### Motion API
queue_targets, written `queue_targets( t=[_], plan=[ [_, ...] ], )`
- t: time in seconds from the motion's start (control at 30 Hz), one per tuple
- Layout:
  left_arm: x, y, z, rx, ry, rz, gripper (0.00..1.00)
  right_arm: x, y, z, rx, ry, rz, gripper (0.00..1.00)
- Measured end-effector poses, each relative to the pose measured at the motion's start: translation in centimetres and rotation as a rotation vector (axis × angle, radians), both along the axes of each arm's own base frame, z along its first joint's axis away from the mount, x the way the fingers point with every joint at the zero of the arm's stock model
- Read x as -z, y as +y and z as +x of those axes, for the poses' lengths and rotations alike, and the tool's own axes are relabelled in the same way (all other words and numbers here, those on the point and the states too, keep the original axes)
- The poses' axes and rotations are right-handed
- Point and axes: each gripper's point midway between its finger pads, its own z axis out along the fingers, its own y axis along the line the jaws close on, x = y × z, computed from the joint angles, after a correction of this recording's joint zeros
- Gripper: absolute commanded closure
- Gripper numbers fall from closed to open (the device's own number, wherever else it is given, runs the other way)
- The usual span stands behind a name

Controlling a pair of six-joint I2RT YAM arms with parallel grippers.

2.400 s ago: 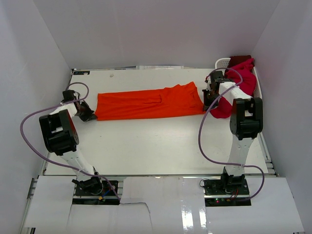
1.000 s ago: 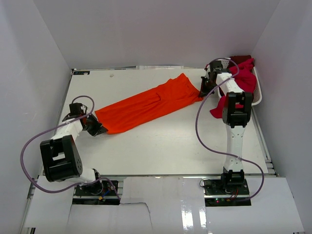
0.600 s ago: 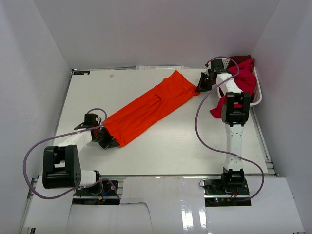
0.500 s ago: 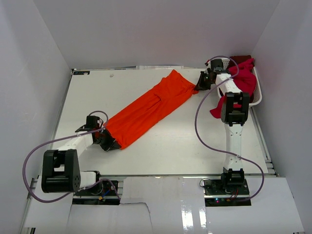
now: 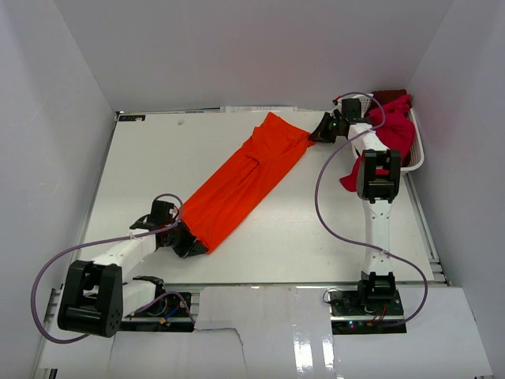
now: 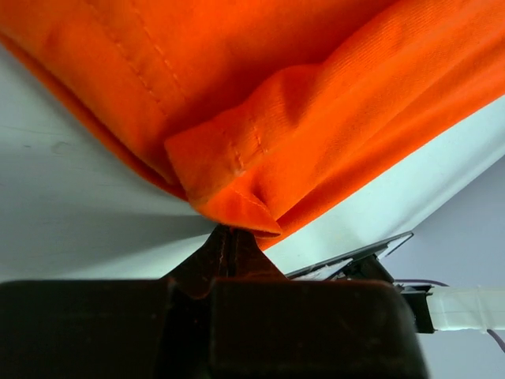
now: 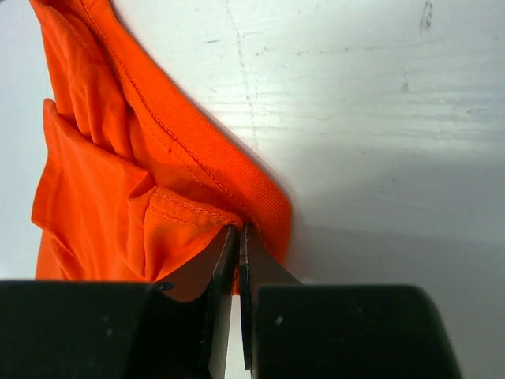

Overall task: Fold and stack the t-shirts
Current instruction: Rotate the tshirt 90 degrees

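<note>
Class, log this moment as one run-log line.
left gripper: shut on orange t-shirt | right gripper: shut on orange t-shirt | layout: stretched diagonally across table

Matt cloth on a smooth white counter

The orange t-shirt (image 5: 241, 178) is soft, matt knit cloth with a fine weave, stitched hems and a ribbed band showing in the right wrist view. The counter (image 5: 331, 229) is white and smooth with a faint sheen and grey scuffs. At upper right, the crimson t-shirts (image 5: 394, 130) are matt cloth in a white plastic lattice basket (image 5: 360, 100). The jaws look like matt black plastic. The white panel (image 5: 316, 347) along the bottom edge is glossy.
</note>
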Motion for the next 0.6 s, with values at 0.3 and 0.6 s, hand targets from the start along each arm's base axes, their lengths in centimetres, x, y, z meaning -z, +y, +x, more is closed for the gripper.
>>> queue_targets(
  t=[0.3,0.6],
  plan=[
    [0.1,-3.1,-1.5,0.037,0.031,-0.071,1.00,-0.1,1.2,1.4,0.025,-0.022,0.102,0.90],
    [0.2,-7.0,-3.4,0.119,0.076,-0.127,1.00,-0.2,3.3,3.2,0.055,-0.063,0.239,0.87]
  ],
)
